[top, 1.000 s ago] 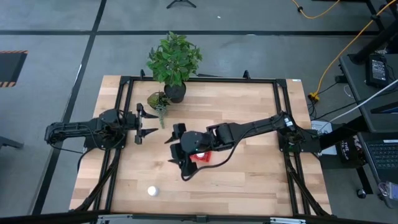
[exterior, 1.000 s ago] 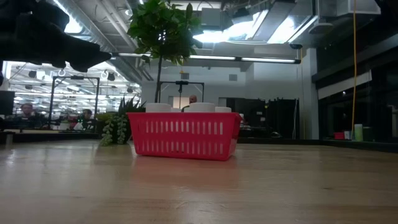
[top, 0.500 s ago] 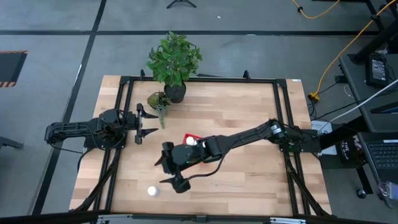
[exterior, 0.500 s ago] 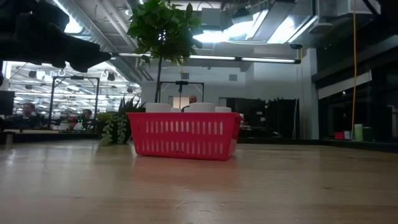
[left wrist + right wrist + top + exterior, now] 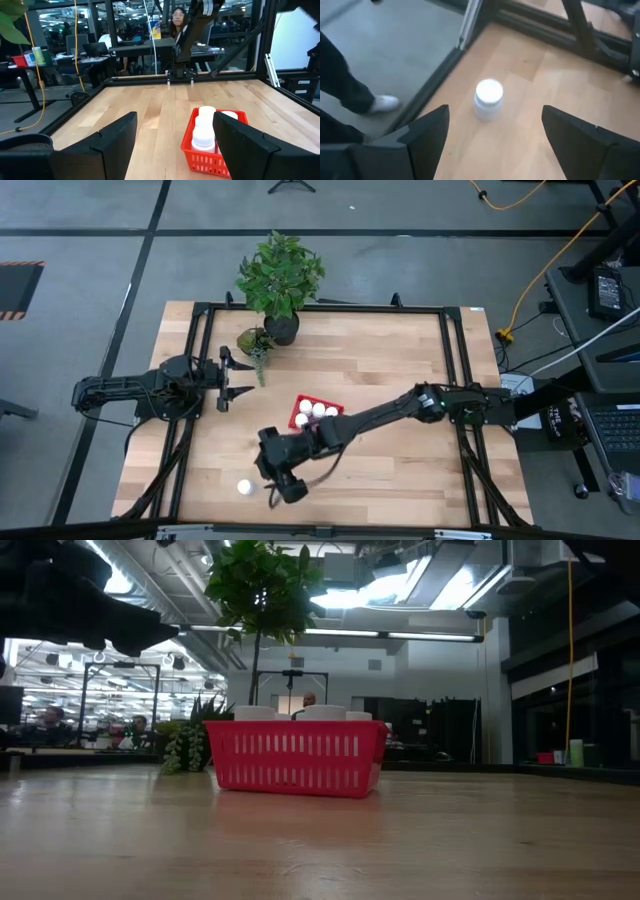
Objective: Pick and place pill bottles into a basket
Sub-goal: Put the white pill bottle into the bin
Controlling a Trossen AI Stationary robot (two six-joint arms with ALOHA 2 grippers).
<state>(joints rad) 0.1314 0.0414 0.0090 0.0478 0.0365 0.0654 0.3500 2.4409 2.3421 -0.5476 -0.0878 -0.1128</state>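
The red mesh basket (image 5: pixel 314 414) stands mid-table with several white pill bottles (image 5: pixel 318 411) upright inside; it also shows in the low view (image 5: pixel 298 757) and the left wrist view (image 5: pixel 214 145). One white pill bottle (image 5: pixel 244 488) stands alone near the table's near edge, left of centre, and shows in the right wrist view (image 5: pixel 488 99). My right gripper (image 5: pixel 270 477) is open and empty, just right of that bottle and above the table. My left gripper (image 5: pixel 238 378) is open and empty at the table's left side.
A potted plant (image 5: pixel 281 280) in a black pot and a small green plant (image 5: pixel 257 342) stand at the far edge. A black frame (image 5: pixel 455 370) runs round the table. A person's leg and shoe (image 5: pixel 365 100) show on the floor beyond the table's edge.
My right gripper has gone from over the basket toward the table's near left, down toward the lone bottle, staying open. The basket with its bottles now stands mostly uncovered.
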